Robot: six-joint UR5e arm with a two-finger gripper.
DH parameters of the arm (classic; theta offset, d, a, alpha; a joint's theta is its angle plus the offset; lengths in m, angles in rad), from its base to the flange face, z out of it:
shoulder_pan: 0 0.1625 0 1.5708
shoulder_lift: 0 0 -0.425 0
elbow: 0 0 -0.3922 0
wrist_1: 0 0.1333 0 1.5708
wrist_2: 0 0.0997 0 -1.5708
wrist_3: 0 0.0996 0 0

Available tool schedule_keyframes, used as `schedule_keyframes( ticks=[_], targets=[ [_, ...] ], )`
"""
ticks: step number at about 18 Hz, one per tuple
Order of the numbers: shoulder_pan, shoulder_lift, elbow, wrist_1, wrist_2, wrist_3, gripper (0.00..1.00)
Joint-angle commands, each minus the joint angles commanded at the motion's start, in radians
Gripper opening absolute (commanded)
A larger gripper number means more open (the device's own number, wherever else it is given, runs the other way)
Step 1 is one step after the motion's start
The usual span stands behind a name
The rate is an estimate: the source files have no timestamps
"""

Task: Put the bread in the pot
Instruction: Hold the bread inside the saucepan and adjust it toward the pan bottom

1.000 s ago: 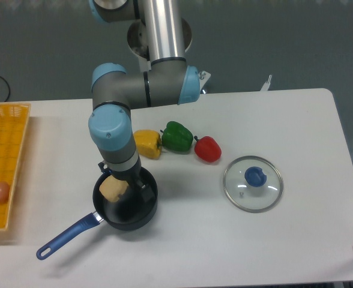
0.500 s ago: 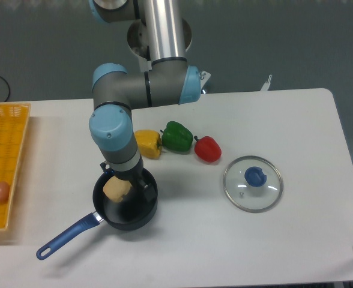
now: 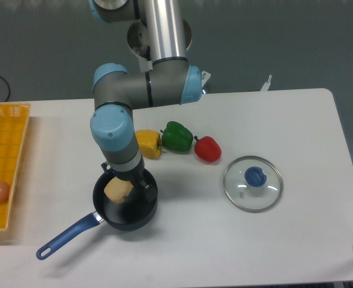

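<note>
Pot [image 3: 126, 207]: black, near-left on table; blue handle running near-left, away from the bowl.
Bread [image 3: 118, 191]: inside pot's left half; likely light, soft, crushable; best pinched gently across the lumpy sides; long axis roughly left-right, slightly tilted.
Gripper [image 3: 125, 183]: directly over bread, fingers hidden; cannot tell whether clamped or released.

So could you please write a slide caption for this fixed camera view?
UR5e gripper hovers over the bread in the black pot, beside three peppers.
</note>
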Motion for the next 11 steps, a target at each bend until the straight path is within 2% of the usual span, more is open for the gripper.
schedule_keyframes(
  ticks=[11],
  targets=[
    [-0.002,-0.003,0.002,0.002,0.025,0.000,1.00]
  ],
)
